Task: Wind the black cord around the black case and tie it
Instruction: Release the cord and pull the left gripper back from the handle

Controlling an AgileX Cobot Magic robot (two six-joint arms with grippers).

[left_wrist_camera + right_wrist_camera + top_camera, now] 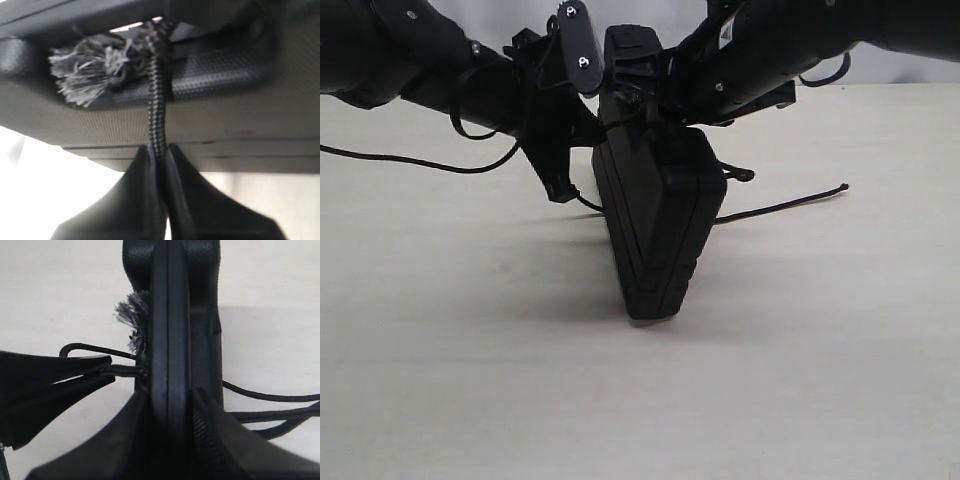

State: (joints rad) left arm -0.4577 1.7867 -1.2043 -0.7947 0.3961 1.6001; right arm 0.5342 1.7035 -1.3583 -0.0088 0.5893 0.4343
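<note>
The black case [655, 225] stands on one edge on the table, leaning, with its handle end up. My right gripper [170, 402] is shut on the case's handle, one finger on each side; in the exterior view this gripper [665, 100] is at the case's top. My left gripper [159, 150] is shut on the black cord [156, 100] just below the case's [225, 120] handle slot, where a frayed tuft [85, 75] sticks out. The right wrist view shows that left gripper [107, 371] pinching the cord [125, 371] right beside the case's edge.
One cord tail [790, 205] lies on the pale table [640, 400] right of the case, ending in a small knot. Further cord strands [270, 400] trail beside the case. A thin black line [410, 160] runs along the table under the left arm.
</note>
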